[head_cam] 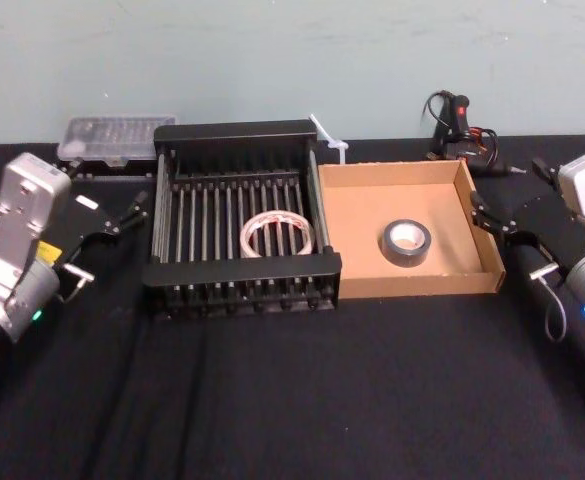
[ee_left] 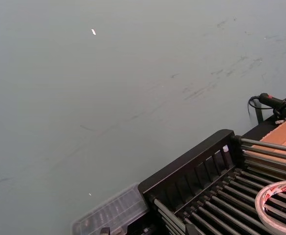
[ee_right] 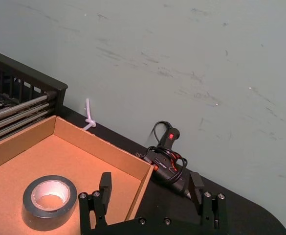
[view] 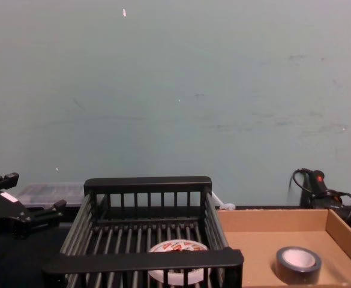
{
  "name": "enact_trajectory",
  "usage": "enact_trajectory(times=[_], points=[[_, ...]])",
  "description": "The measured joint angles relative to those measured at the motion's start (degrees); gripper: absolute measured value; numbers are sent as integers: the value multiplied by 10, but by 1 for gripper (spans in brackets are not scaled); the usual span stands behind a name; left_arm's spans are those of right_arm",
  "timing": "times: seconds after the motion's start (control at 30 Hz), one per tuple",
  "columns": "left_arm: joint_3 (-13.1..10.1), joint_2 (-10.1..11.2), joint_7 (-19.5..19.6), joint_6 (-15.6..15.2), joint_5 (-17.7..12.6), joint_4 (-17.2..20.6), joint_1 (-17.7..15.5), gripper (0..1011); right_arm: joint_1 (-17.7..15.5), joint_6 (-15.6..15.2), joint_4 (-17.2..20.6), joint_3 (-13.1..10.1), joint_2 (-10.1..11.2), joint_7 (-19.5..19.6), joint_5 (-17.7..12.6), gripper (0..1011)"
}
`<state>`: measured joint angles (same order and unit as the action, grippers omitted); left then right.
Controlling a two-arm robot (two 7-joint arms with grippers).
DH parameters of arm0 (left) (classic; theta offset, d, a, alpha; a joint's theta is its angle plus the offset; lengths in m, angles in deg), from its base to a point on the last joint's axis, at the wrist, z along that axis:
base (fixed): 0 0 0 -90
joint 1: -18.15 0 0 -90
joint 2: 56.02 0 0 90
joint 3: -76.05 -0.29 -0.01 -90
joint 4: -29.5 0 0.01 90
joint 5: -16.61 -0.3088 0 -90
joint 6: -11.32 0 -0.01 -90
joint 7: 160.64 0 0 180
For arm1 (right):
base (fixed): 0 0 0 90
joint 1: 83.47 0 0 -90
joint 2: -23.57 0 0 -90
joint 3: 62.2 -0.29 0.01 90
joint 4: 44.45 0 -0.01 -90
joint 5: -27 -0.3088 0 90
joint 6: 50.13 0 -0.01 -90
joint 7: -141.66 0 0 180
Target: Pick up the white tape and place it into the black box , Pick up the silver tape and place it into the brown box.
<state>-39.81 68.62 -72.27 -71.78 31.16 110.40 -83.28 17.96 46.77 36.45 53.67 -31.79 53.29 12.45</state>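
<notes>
I see the white tape point(head_cam: 277, 233) lying flat on the barred floor of the black box point(head_cam: 240, 276), and the silver tape point(head_cam: 405, 243) flat inside the brown box point(head_cam: 355, 232). The left gripper point(head_cam: 132, 213) sits beside the black box, fingers spread and empty. The right gripper point(head_cam: 484, 218) sits at the brown box's outer wall, fingers spread and empty.

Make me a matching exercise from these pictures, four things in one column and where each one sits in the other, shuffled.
Things:
1. white tape
2. silver tape
3. left pincer
4. right pincer

Places:
A. by the brown box's outer wall
B. on the black box's barred floor
C. beside the black box, clear of it
D. on the brown box's floor

Pairs: 1-B, 2-D, 3-C, 4-A
</notes>
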Motion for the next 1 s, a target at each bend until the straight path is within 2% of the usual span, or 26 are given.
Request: enact_trajectory(times=[1.0], points=[[0,0,0,0,0,0,0,1001,0,0,0,0,0,0,0,1002]])
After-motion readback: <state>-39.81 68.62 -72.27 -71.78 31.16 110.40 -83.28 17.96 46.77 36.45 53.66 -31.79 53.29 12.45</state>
